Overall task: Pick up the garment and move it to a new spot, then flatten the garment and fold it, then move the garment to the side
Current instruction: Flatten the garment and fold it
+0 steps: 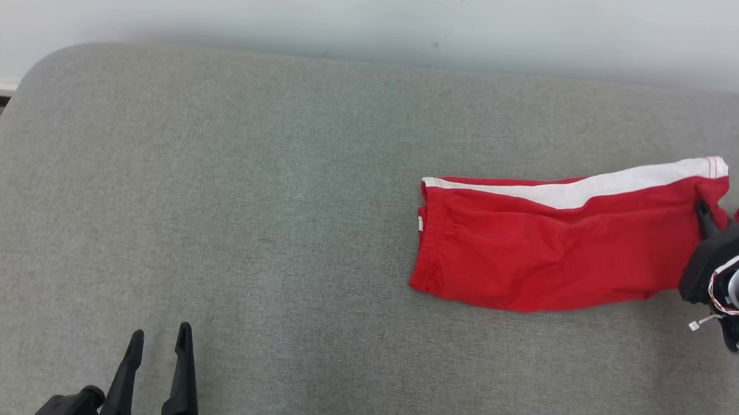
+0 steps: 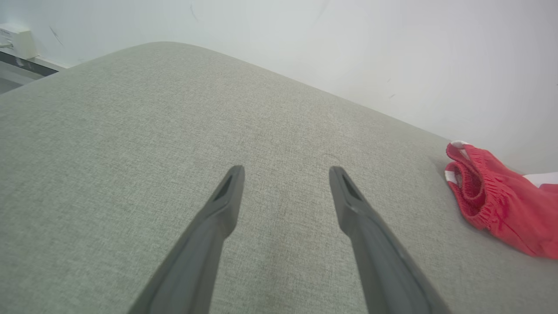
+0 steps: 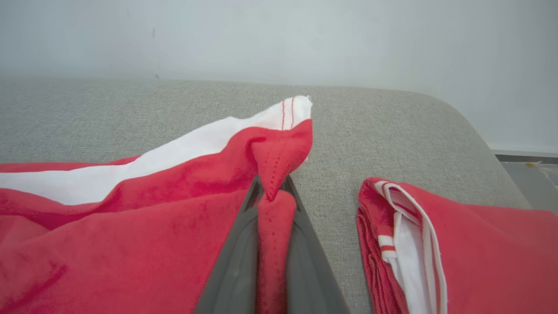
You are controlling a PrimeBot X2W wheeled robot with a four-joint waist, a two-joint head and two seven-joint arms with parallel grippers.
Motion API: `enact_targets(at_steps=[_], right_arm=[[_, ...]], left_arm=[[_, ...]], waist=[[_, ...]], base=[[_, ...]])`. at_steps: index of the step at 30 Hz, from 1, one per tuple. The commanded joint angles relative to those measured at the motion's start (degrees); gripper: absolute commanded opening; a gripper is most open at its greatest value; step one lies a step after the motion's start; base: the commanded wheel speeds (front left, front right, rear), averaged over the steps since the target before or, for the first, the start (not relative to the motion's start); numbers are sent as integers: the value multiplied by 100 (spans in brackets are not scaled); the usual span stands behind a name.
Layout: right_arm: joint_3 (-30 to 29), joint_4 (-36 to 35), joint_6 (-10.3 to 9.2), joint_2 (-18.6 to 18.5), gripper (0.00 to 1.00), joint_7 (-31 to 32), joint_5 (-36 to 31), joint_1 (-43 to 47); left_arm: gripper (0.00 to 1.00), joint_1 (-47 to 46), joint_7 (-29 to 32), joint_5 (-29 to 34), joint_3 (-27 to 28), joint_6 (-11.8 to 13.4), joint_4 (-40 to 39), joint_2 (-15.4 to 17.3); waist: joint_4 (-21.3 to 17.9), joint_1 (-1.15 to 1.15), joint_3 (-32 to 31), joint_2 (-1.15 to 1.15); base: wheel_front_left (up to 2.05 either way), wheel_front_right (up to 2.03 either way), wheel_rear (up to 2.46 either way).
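Left gripper [image 1: 160,330] sits at near edge of cushion [image 1: 219,180], jaws wide, well apart from shorts [image 1: 551,248]; farther right, right gripper [image 3: 272,184] pinches their leg hem, long axis crosswise, waistband leftward.

1 left hand [image 1: 160,332], 1 right hand [image 3: 273,187], 1 grey cushion [image 1: 218,193], 1 striped garment [image 1: 551,248] and 1 folded garment [image 3: 488,253].

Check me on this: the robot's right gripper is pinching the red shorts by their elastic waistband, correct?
Not the waistband: the right gripper pinches the red shorts by the leg hem. The head view shows the elastic waistband at the opposite end.
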Motion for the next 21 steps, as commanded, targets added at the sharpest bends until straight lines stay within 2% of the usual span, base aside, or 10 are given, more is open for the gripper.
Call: enact_targets(at_steps=[1,7,15,21], right_arm=[[37,-53,-14,-62,0,-87,-91,-83],[261,-327,-14,62,0,-149,-386,-263],[576,-812,-14,659,0,256,-595,-282],[650,-832,-14,1133,0,601,-626,-262]], left_arm=[[100,83,-22,-50,-5,37,4,4],[100,164,-22,-122,-65,33,-17,3],[100,167,-22,-57,-73,-2,-135,3],[100,96,-22,24,-100,-34,-146,3]], waist=[[-103,0,-116,-1],[-145,0,-228,-1],[-12,0,-323,-1],[152,0,-291,-1]], base=[[0,0,0],[0,0,0],[0,0,0],[0,0,0]])
